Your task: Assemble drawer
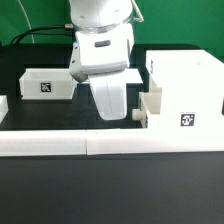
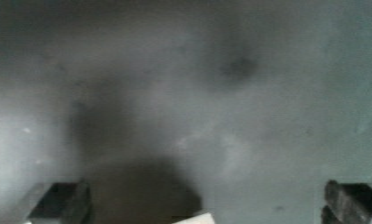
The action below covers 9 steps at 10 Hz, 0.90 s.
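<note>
Between tray (image 1: 47,84) and housing (image 1: 185,85), tool (image 1: 110,110) spread wide, square tags (image 1: 45,88), no readable writing

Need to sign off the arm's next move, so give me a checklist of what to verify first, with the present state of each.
1. The gripper has its jaws apart: ok; its fingers sit at opposite edges of the wrist view.
2. Nothing between the jaws: cannot tell; the wrist view is blurred.
3. The left tray is away from the gripper's tip: ok; it sits at the exterior view's left.
4. The knobbed tray is fully inside the housing: not ok; it shows outside, at the housing's side.
5. The gripper is lined up with that tray's knob: cannot tell; the exterior view does not settle it and the wrist view is blurred.
</note>
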Tool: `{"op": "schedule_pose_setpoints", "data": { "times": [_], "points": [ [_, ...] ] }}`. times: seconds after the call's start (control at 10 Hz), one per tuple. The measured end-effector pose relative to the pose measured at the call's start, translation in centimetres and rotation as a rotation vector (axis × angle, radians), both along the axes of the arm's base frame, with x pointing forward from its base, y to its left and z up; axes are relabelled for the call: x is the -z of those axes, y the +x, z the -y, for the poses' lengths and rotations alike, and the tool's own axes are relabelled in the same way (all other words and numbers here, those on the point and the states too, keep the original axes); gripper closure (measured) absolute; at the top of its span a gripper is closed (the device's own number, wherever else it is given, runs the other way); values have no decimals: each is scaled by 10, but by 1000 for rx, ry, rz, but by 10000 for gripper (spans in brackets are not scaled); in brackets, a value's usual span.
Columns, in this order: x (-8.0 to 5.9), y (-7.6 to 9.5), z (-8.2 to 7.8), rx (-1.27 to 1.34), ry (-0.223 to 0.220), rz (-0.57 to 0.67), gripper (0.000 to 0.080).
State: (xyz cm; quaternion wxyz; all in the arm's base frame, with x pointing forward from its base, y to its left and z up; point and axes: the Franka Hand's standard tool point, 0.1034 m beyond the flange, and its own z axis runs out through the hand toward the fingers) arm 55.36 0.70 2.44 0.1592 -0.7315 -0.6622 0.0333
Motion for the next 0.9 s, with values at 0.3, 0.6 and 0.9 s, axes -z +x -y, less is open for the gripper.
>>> {"op": "schedule_pose_setpoints", "data": {
  "times": [0.3,0.6,0.9],
  "points": [
    [-5,5,-17,11,-2,-9,150],
    [-5,6,-20,33,-13,-22,150],
    [-2,11,-15,72,-28,27,150]
  ]
}}
